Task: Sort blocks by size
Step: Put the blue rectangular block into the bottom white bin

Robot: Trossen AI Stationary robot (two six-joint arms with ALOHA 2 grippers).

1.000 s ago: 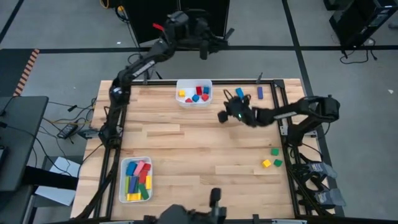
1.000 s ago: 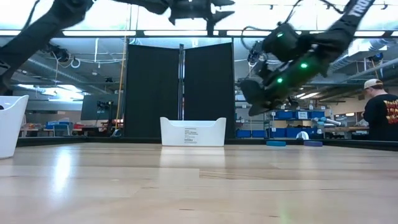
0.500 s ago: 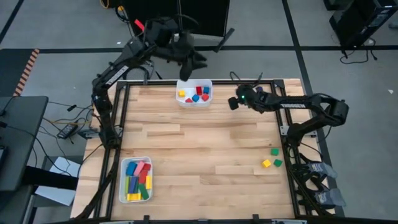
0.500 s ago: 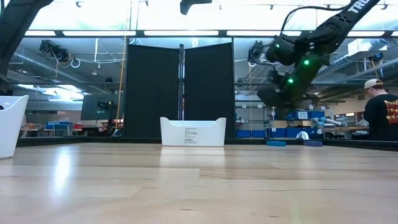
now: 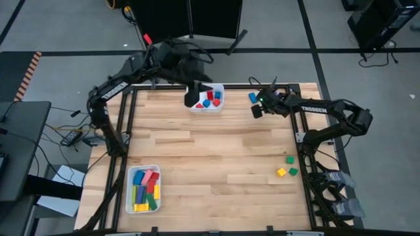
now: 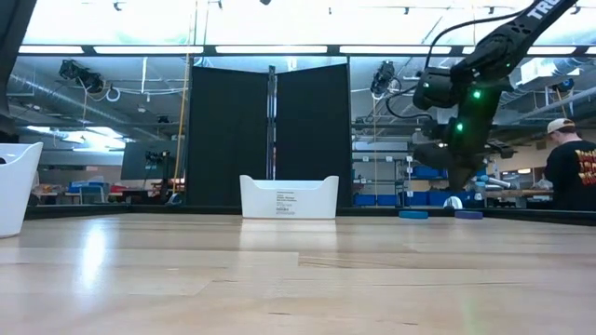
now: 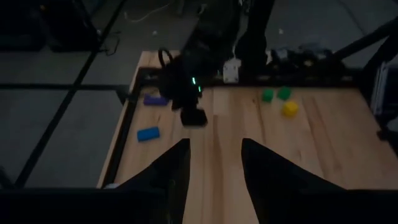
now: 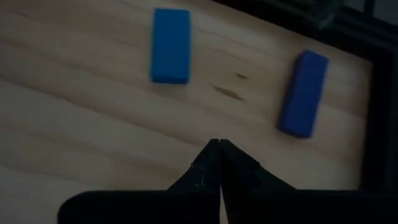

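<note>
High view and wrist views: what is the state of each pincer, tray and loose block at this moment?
Left pincer: open, empty, above the far tray.
Right pincer: shut, empty, above the two bars.
Light blue wooden bar: flat on the table, untouched.
Dark blue wooden bar: flat near the table edge.
White far tray: holds small red and blue blocks.
White near tray: filled with long blocks.
Two green cubes and one yellow cube: loose, unsorted.

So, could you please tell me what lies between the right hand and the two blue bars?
Nothing: in the right wrist view, only bare wood separates the shut right hand from the light blue bar and the darker bar.
</note>
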